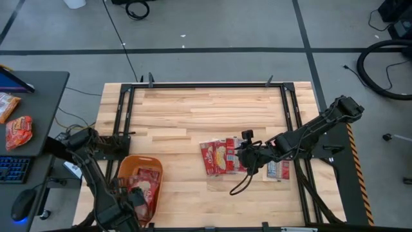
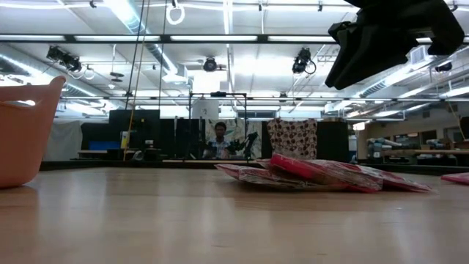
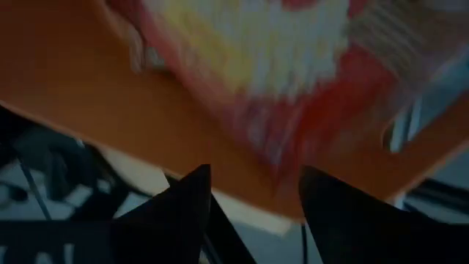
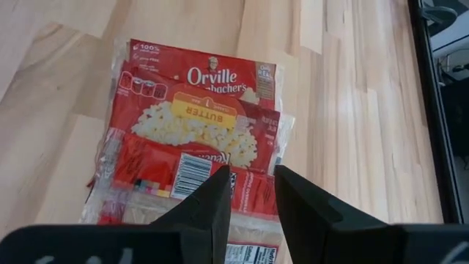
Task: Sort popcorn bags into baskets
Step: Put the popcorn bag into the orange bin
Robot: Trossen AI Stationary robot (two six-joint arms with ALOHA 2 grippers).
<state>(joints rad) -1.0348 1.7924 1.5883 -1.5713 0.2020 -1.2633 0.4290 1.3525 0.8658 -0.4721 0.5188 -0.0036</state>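
A fanned pile of red popcorn bags (image 1: 219, 156) (image 2: 315, 174) (image 4: 198, 125) with yellow centre panels lies flat on the wood, right of the table's middle. One more bag (image 1: 278, 169) lies to its right, partly under the right arm. The orange basket (image 1: 132, 160) (image 2: 26, 132) (image 3: 110, 95) stands at the near left and holds at least one bag (image 1: 145, 183) (image 3: 293, 66). My right gripper (image 1: 244, 154) (image 2: 352, 59) (image 4: 253, 194) hovers well above the pile's right part, slightly open and empty. My left gripper (image 1: 132, 200) (image 3: 253, 194) hangs over the basket's near part, open and empty.
Black frame rails (image 1: 129, 109) run along the table's left, far and right sides. A grey desk (image 1: 38, 90) left of the table carries an orange-red snack packet (image 1: 19, 132). Bare wood (image 1: 206, 109) fills the far half. A person (image 2: 220, 139) sits far off in the room.
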